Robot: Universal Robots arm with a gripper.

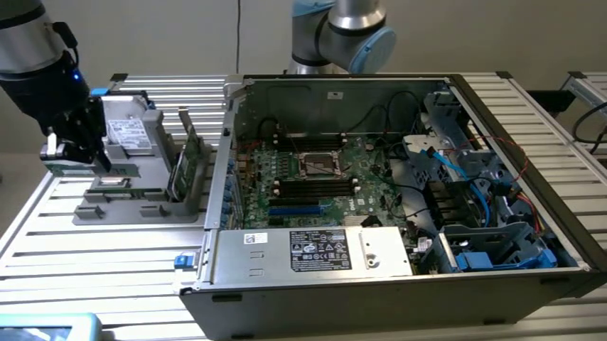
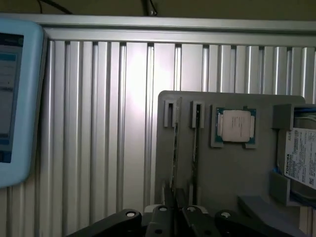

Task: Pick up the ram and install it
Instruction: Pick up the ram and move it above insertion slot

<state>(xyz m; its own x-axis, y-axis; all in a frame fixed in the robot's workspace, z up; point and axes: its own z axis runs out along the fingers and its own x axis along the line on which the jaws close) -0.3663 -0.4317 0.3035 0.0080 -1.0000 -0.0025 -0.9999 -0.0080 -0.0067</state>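
The gripper (image 1: pixel 78 163) (image 2: pixel 174 217) has its fingers drawn nearly together, pinching the ram (image 1: pixel 65 169), a slim green stick that lies level under the black tool. In the wrist view a thin dark edge sits between the 2 finger bases. Tool and ram hang over the edge of the grey tray (image 1: pixel 128 193) on the exterior view's left, and the stick is clear of the tray.

On the tray, a square processor (image 2: pixel 234 126) lies in its own pocket. A hard drive (image 1: pixel 125 133) with a white label sits at the tray's far end. 2 taller green cards (image 1: pixel 182 165) stand on edge along the tray's side on the exterior view's right.

Just beside the tray on that side stands the open computer case (image 1: pixel 379 302). The big green motherboard (image 1: pixel 328 186) lies flat inside it.

The tray and case rest on a ribbed metal table (image 1: pixel 85 263). A pale-blue device (image 1: pixel 45 328) lies at the table's near corner, well apart from the tray.
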